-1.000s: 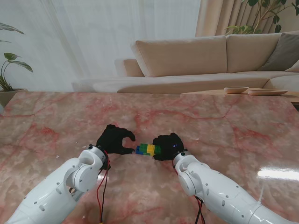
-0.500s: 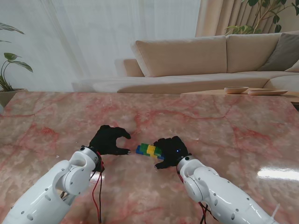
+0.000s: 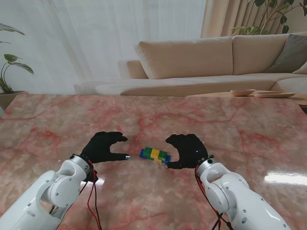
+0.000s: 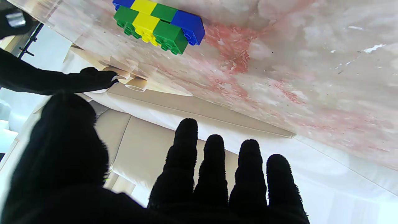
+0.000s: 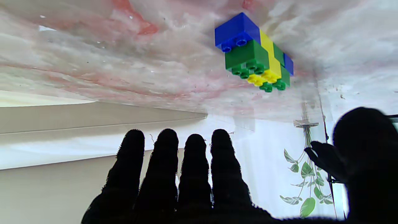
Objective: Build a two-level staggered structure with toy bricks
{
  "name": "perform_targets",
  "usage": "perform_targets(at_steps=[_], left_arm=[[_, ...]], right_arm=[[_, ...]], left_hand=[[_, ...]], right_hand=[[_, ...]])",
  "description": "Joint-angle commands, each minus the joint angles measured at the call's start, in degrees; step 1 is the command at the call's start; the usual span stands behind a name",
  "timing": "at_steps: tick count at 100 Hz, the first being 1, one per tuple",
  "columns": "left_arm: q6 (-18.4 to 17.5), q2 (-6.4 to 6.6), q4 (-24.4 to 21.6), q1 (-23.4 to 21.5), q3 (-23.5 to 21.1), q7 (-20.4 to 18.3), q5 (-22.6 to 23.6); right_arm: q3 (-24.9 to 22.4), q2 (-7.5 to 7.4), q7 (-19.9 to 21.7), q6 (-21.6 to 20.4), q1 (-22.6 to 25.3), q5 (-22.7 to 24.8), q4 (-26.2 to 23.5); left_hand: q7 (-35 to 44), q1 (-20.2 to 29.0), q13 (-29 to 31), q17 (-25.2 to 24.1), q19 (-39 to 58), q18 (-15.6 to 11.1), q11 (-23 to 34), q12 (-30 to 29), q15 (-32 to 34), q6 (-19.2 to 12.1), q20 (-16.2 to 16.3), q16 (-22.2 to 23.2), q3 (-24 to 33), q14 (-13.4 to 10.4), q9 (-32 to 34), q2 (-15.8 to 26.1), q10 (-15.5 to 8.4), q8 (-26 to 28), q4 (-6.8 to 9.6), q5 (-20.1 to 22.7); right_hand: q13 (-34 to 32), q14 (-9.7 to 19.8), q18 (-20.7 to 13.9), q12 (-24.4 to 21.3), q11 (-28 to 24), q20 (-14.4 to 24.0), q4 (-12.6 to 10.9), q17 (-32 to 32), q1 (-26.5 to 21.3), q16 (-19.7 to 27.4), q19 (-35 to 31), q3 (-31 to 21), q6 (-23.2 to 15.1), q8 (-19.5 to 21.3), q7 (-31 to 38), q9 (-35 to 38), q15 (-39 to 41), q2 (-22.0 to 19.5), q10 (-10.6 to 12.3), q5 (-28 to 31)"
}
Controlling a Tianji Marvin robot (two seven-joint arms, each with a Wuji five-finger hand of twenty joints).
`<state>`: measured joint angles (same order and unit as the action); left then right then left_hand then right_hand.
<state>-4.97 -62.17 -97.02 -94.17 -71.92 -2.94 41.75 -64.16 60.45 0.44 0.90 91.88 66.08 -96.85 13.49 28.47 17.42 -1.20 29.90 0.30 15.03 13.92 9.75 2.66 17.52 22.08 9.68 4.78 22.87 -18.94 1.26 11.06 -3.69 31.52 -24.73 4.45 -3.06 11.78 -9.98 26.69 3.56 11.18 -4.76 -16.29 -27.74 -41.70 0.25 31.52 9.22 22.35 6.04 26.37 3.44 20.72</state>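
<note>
A small brick structure (image 3: pixel 155 155) of blue, green and yellow bricks lies on the pink marble table (image 3: pixel 240 129) between my two hands. It has two levels, the upper one shifted along the lower one (image 4: pixel 157 23) (image 5: pixel 256 59). My left hand (image 3: pixel 103 147) sits to its left, fingers spread, holding nothing, a short gap away. On the other side my right hand (image 3: pixel 186 150) is open too, its thumb tip close to the bricks' right end without gripping them.
A beige sofa (image 3: pixel 206 62) stands beyond the table's far edge. A low side table with shallow dishes (image 3: pixel 261 93) is at the far right. A potted plant (image 3: pixel 7 72) stands at the far left. Red and black cables (image 3: pixel 98 201) hang from my left wrist.
Both hands have let go of the brick structure and drawn apart, left hand leftward and right hand rightward, opening their fingers. The bricks stay in place on the table.
</note>
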Motion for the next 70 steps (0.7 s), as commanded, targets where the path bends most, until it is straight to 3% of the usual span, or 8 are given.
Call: perform_targets(at_steps=[1,4,24,29,50,70], left_arm=[[-0.7,0.52,-0.7,-1.2,-0.5,-0.8,-0.3],[-1.1,0.55,-0.9,-1.6,-0.9,-1.1,-0.6],[-4.1,0.88,-2.3,-3.6,-3.1,-2.7,-1.1],[-4.6,0.91,-2.6,-4.1,-3.5,-2.7,-1.1],[-5.6,0.73,-3.5,-5.5,-4.4,-1.9,-1.8],[-5.6,0.83,-4.9,-6.4,-4.8,-3.0,-2.8]], right_arm=[[-0.9,-0.72,1.2,-0.5,1.9,0.2,-2.1],[-1.9,-0.70,1.4,-1.2,2.7,-0.2,-2.9],[-7.9,-0.46,3.1,-6.2,7.3,-4.6,-6.9],[-9.4,-0.35,3.0,-7.9,8.3,-6.2,-7.5],[-14.4,0.16,3.0,-13.8,12.2,-13.3,-9.0],[-15.8,0.57,2.2,-14.4,14.4,-16.4,-9.6]], left_hand=[[-1.5,-1.2,-2.3,0.1,-0.3,-3.0,-1.2,-1.0,-1.6,1.3,-0.9,-1.0,-2.4,-2.6,-2.1,2.9,0.2,-1.0,2.10,-2.7],[-2.6,-0.8,-2.4,0.1,-0.2,-3.1,-1.4,-1.3,-1.8,1.4,-1.3,-1.4,-4.5,-2.6,-2.3,3.7,0.1,-1.7,2.97,-2.6],[-4.2,-2.8,-4.4,0.1,-1.0,-4.5,-2.5,-1.8,-2.7,1.7,-2.0,-2.2,-6.4,-3.5,-4.6,6.8,-0.2,-2.4,4.03,-4.8],[-4.7,-3.0,-4.6,0.5,-1.9,-4.8,-2.6,-2.0,-2.8,1.9,-2.6,-2.6,-7.1,-3.6,-5.1,7.2,-0.3,-2.8,5.37,-5.1],[-5.2,-3.6,-5.3,0.5,-2.1,-5.2,-2.9,-2.2,-3.1,2.1,-2.7,-2.9,-7.4,-3.8,-5.8,8.4,-0.4,-3.1,6.21,-5.7],[-5.2,-3.8,-5.5,0.3,-2.4,-5.1,-3.0,-2.3,-3.1,2.5,-2.9,-3.1,-7.2,-3.8,-5.9,9.6,-0.3,-3.1,6.79,-5.7]], right_hand=[[1.0,0.1,-2.2,-2.0,1.8,-3.0,-1.5,0.6,4.9,2.1,2.3,-0.9,1.3,-1.3,-1.7,0.5,-1.7,-2.7,-1.4,-2.0],[1.1,0.2,-2.6,-2.7,2.1,-4.0,-1.9,0.9,6.0,2.7,2.7,-0.6,1.5,-1.7,-2.1,0.6,-1.9,-4.3,-1.6,-2.0],[0.2,0.2,-3.4,-4.7,3.0,-7.0,-3.4,2.8,11.2,4.2,2.0,0.5,2.7,-3.5,-3.1,1.7,-1.9,-11.0,-3.0,-1.0],[-0.3,0.0,-3.3,-5.2,3.6,-7.9,-4.0,3.2,12.1,4.5,1.3,0.5,2.7,-4.1,-3.1,2.4,-1.7,-12.0,-3.2,-0.7],[-0.9,-0.8,-2.8,-5.6,4.1,-8.7,-4.5,3.5,13.2,4.9,0.5,0.9,3.7,-4.7,-2.7,3.6,-1.8,-14.1,-4.2,0.3],[-0.6,-0.9,-2.6,-5.9,4.7,-9.4,-4.7,3.0,12.2,5.1,0.3,1.4,3.6,-5.3,-2.3,3.8,-1.9,-14.1,-4.2,0.6]])
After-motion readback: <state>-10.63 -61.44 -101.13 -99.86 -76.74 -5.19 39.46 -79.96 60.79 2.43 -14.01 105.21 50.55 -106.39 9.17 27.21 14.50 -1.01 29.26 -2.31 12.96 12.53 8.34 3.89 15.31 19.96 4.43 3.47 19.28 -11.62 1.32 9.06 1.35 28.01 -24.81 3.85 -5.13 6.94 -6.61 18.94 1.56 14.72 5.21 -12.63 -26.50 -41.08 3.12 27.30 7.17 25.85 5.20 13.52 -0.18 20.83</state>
